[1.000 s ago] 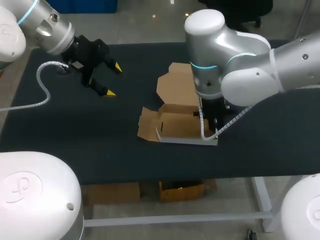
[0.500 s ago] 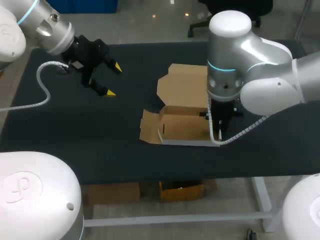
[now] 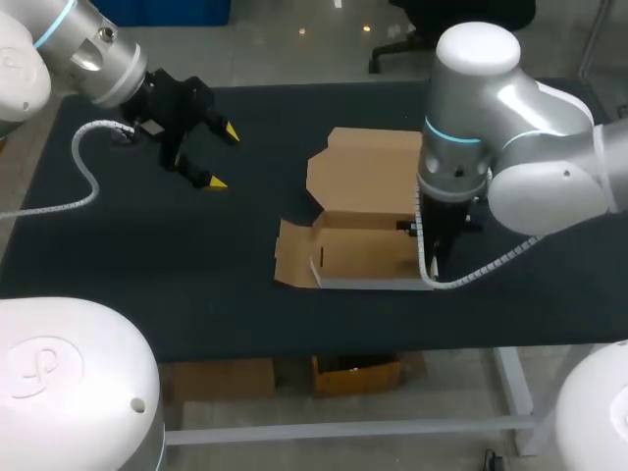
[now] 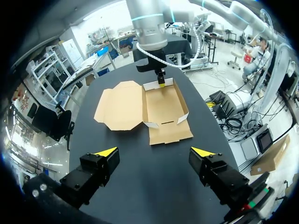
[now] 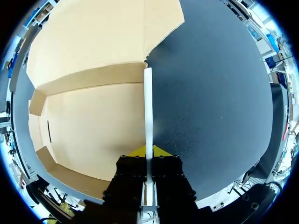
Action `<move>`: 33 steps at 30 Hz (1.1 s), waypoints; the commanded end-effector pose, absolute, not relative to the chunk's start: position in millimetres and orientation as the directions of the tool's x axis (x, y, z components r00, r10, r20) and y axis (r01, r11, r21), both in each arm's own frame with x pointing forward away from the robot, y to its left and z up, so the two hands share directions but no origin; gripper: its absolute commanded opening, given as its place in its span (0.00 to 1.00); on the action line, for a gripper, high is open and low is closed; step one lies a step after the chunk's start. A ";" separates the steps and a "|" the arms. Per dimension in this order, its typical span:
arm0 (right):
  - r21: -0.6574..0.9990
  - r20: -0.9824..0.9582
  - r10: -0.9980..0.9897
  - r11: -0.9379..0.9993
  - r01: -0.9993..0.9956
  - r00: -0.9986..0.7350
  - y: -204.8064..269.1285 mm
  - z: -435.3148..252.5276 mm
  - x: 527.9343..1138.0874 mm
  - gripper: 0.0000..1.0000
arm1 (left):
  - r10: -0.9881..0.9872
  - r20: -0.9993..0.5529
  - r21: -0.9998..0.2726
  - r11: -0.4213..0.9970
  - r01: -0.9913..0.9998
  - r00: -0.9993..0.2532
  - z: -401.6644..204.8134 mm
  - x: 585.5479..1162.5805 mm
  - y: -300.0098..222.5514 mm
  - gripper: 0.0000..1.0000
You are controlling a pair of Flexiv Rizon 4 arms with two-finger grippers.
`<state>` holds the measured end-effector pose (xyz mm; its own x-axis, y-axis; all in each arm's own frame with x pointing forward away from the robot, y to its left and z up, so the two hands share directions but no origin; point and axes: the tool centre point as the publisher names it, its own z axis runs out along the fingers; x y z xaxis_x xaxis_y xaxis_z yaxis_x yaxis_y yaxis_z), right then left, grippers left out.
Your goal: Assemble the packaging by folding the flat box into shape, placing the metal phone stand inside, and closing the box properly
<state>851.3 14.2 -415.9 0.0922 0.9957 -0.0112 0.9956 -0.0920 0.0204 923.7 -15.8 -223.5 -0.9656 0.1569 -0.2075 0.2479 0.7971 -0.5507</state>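
Right wrist view | right tool (image 5: 148,151) clamped on box (image 5: 93,126) side wall | left tool (image 3: 222,156) fingers apart

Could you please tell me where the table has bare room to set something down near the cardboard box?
Bare table lies between the left gripper and the box, and along the near edge left of the box. It is crowded at the box's right wall, which the right gripper clamps.

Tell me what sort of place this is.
Probably a robotics lab bench: a left arm and right arm over a black table, left pincer open, right pincer gripping a wall of a half-folded cardboard box.
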 end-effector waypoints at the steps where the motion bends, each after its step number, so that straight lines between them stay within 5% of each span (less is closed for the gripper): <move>1: 0.020 -0.014 0.996 -0.093 0.995 0.094 15.7 -415.7 851.9 0.00 | 0.157 -0.206 -0.548 0.799 0.247 -0.966 -222.7 923.4 -15.6 1.00; 33: 0.026 0.005 0.993 -0.119 0.993 0.119 14.4 -417.8 850.1 0.00 | 0.157 -0.206 -0.548 0.799 0.247 -0.966 -222.7 923.4 -15.6 1.00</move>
